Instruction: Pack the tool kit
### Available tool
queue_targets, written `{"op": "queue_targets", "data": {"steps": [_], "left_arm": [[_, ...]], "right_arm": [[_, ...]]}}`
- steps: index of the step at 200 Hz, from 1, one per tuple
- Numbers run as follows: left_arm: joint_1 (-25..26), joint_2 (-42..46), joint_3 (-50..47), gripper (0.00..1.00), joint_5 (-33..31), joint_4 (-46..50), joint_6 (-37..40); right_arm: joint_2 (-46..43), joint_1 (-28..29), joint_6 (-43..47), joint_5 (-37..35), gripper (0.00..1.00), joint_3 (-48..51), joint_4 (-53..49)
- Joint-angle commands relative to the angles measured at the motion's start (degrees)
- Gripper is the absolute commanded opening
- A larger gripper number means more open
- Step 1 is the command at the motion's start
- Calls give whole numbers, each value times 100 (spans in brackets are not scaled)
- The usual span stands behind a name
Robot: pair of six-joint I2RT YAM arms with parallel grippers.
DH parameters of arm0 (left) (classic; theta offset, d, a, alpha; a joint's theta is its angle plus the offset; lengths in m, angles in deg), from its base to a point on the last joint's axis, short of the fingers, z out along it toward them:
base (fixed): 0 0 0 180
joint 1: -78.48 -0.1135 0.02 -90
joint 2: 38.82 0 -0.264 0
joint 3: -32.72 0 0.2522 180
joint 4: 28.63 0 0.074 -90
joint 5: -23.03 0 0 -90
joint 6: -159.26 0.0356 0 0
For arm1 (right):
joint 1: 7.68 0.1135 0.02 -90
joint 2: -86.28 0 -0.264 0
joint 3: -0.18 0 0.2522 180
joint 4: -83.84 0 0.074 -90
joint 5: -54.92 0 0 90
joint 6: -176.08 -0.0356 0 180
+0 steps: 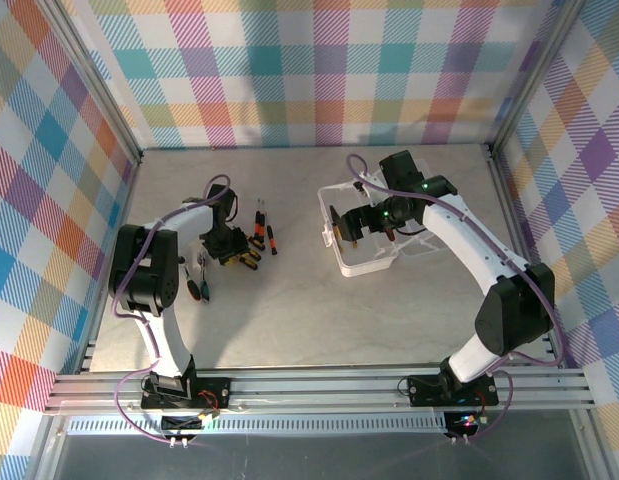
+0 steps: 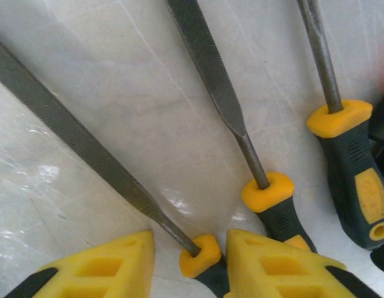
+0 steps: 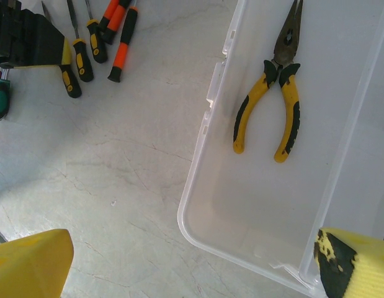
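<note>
Currently the open translucent case [image 3: 241, 223] lies right of the table's centre with the yellow-handled pliers [image 3: 281, 62] flat inside, while the files and orange-handled screwdrivers [image 3: 120, 37] lie loose well to its left. The left gripper [image 2: 189, 248] sits low among them, jaws parted and straddling the yellow collar of one file [image 2: 86, 146], gripping nothing yet. It should probably close on the thicker handle rather than the thin shank, then lift level so the neighbours just beside are not dragged. The right gripper [image 3: 193, 248] hovers wide open and empty over the case's edge. The pale marbled tabletop [image 1: 319, 320] looks glossy, likely slippery; plaid walls [image 1: 319, 70] enclose it.
</note>
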Motion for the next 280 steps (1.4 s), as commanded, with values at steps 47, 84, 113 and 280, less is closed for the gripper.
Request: {"op": "queue_targets", "data": {"steps": [47, 84, 113, 280], "left_arm": [[-56, -135, -214, 13, 140, -271, 172], [-55, 49, -420, 1, 195, -239, 220], [-51, 366, -467, 0, 103, -35, 299], [1489, 1864, 901, 0, 692, -101, -160]], "right_arm": [[-64, 20, -16, 152, 99, -16, -2], [-80, 25, -5, 186, 99, -10, -27], [-133, 25, -13, 204, 99, 21, -37], [207, 1228, -987, 1426, 99, -155, 1128]]}}
